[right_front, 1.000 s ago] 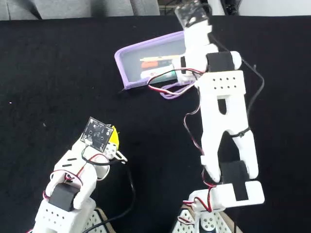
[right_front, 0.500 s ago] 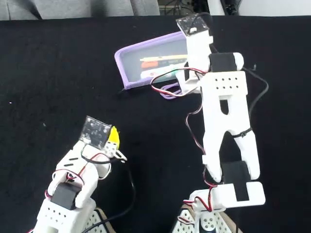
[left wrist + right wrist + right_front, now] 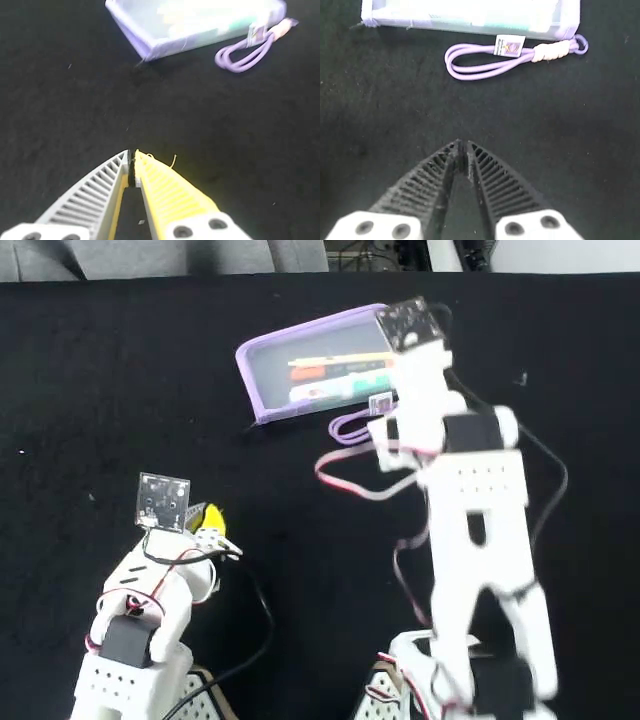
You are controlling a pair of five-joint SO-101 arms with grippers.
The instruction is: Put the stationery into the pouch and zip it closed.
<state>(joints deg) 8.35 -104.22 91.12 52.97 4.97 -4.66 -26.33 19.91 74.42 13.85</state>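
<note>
High view: the pouch point(image 3: 300, 375) lies on the table point(image 3: 120, 370), its long axis crosswise ahead of both arms, with stationery point(image 3: 335, 364) showing inside. The right arm point(image 3: 470, 490) stands beside the pouch's strap end.

Left wrist view: your left end effector point(image 3: 132, 161) is closed and empty, well apart from the pouch.

Right wrist view: your right end effector point(image 3: 465, 148) is closed and empty. The strap point(image 3: 485, 65) lies between it and the pouch. It is the nearer one, so likely yours for the zip.

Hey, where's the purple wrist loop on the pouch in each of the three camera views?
High view: purple loop on the arms' side of the pouch, near its right-hand end.
Left wrist view: purple loop off the pouch's corner, far beyond the left gripper.
Right wrist view: purple loop along the pouch's long side, ahead of the right gripper.
Shared landmark: the pouch's lilac long side.
</note>
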